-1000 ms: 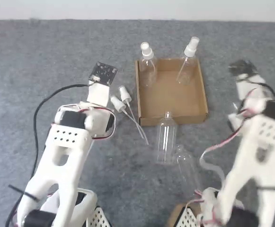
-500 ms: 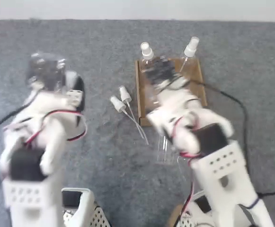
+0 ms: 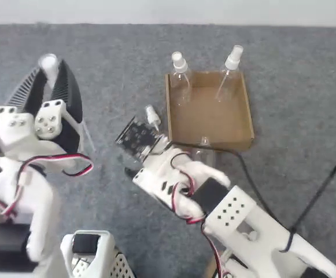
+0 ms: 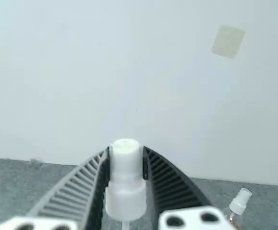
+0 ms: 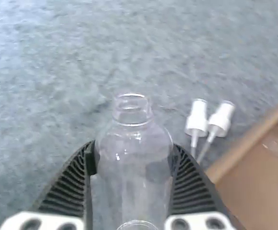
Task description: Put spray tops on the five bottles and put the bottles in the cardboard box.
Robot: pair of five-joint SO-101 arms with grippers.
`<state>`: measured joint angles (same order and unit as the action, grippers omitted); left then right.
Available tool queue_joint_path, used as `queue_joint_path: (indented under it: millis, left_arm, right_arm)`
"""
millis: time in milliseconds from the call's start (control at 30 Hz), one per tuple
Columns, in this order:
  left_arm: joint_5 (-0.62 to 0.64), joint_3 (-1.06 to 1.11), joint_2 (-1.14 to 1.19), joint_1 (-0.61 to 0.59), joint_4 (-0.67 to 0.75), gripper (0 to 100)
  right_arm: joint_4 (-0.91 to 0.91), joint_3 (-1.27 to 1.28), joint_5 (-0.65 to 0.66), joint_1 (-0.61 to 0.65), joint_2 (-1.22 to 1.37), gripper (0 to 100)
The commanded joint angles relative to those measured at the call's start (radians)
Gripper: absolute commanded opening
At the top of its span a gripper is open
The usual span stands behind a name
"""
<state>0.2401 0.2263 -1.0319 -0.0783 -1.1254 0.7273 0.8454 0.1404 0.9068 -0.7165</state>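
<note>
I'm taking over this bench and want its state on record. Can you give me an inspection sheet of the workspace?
Surface: grey carpet.
Job's things: cardboard box holds two capped bottles at its far wall; an open bottle lies by its near wall; two loose spray tops lie beside it.
Clutter: nothing seen.
Grippers: left gripper, jaws shut on a spray top; right gripper, jaws shut on an uncapped bottle.
Cables: black cable trails from the right arm; red and white wires on the left arm.
Surroundings: pale wall.
</note>
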Motion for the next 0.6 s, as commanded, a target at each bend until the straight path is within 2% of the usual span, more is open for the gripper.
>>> queue_joint_path:
  millis: [0, 133, 267, 367, 567]
  left_arm:
    - [0.02, 0.073, -0.002, 0.054, 0.072, 1]
    - [0.02, 0.15, 0.0, 0.11, 0.157, 1]
    - [0.038, 0.208, 0.0, 0.115, 0.206, 1]
    - [0.084, 0.255, 0.0, 0.118, 0.226, 1]
    - [0.091, 0.343, -0.005, 0.12, 0.222, 1]
  right_arm:
    - [-0.031, -0.011, -0.02, 0.024, -0.053, 0.7]
    - [-0.047, -0.003, -0.021, 0.024, -0.053, 0.6]
    - [-0.038, -0.003, -0.021, 0.024, -0.053, 0.6]
    - [-0.039, -0.003, -0.049, 0.024, -0.053, 0.6]
    - [-0.036, -0.002, -0.081, 0.019, -0.053, 0.6]
